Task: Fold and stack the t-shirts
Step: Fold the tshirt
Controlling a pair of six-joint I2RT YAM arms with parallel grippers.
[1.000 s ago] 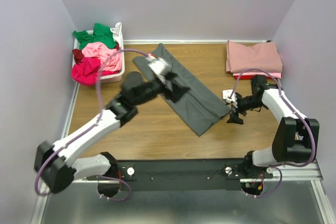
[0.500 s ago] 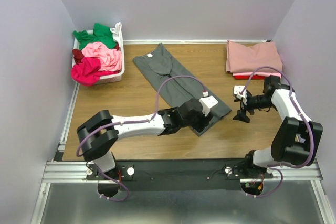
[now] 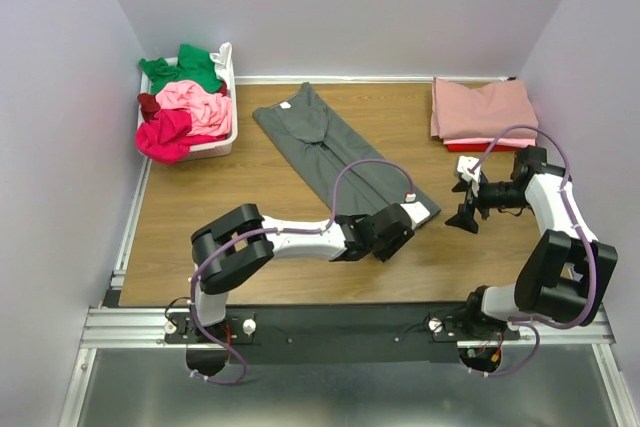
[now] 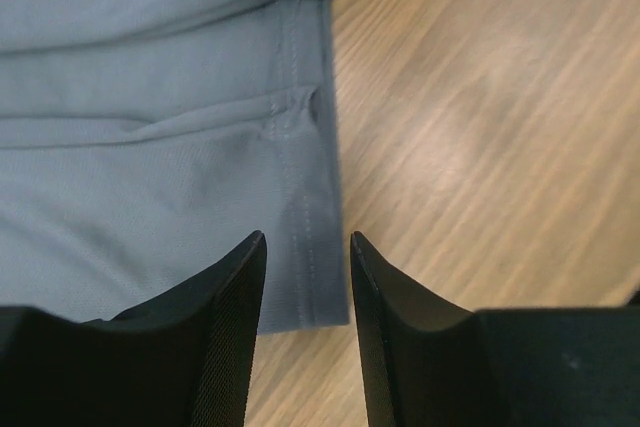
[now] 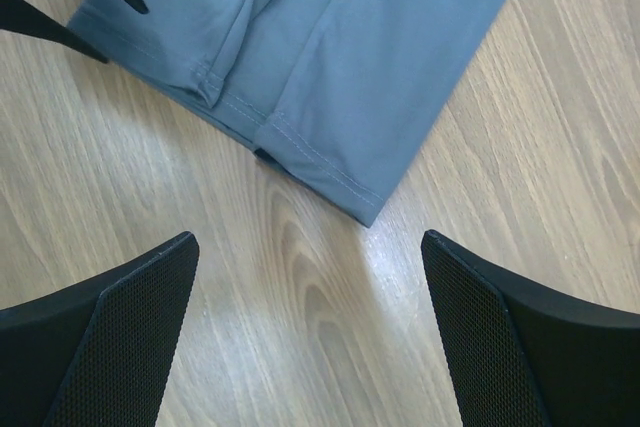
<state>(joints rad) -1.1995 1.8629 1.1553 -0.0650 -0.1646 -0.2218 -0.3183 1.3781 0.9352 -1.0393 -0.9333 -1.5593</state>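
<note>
A dark grey t-shirt, folded into a long strip, lies diagonally across the wooden table. My left gripper is low at its near hem end. In the left wrist view the gripper is open by a narrow gap, and the hem corner of the shirt lies between its tips. My right gripper hovers just right of the hem. In the right wrist view it is wide open and empty over bare wood, just short of the shirt's corner.
A white basket at the back left holds green, light pink, magenta and maroon shirts. A folded dusty rose shirt lies on a red one at the back right. Walls enclose three sides.
My left arm has swept from the middle of the grey shirt down to its near hem end. My right gripper has drifted slightly right, still open.
</note>
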